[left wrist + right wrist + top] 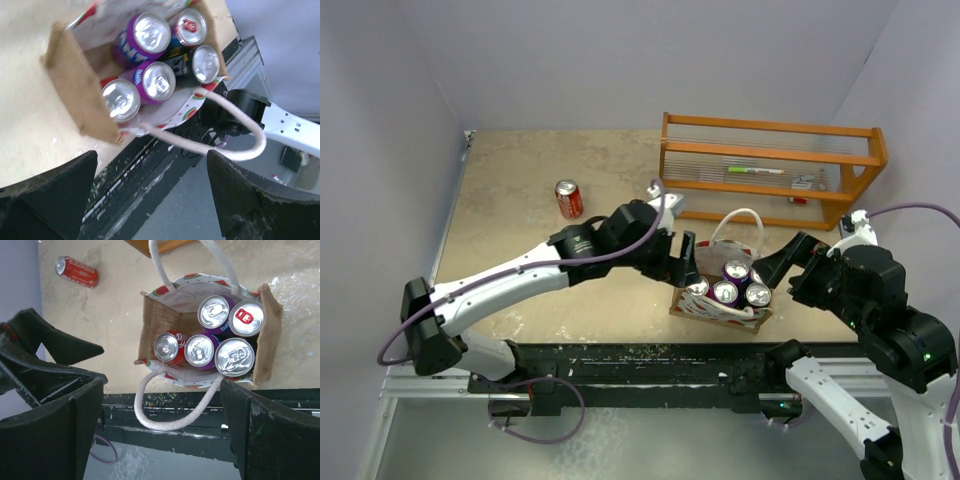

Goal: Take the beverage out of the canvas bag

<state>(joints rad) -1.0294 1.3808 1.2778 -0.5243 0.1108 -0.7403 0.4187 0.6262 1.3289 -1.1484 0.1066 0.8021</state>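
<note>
The canvas bag point(150, 325) stands at the near edge of the table point(520, 170), between the two grippers, with its mouth open upward. One white handle point(165, 422) is at the near side of the bag. Inside are five cans, upright and packed close, touching each other: a red can point(166, 346) at one end, a purple can point(199, 350) beside it, a bigger silver-topped can point(234, 356), and two more behind.

The left gripper point(685, 262) hovers just beside the left wall of the bag, jaws spread wide and holding nothing. The right gripper point(782, 262) is near the right wall, also spread and empty.

In my judgement the cans are stiff, smooth and rather slippery, and if full, not light. The bag is soft and light, so it may rise together with a can. I would take the red can at the end by its upper rim, because there is more room around it. The other gripper could press on the bag wall, away from the loose handles.

Farther away a separate red can point(568, 199) is on the table, and the orange rack point(770, 160) stands at the back.
</note>
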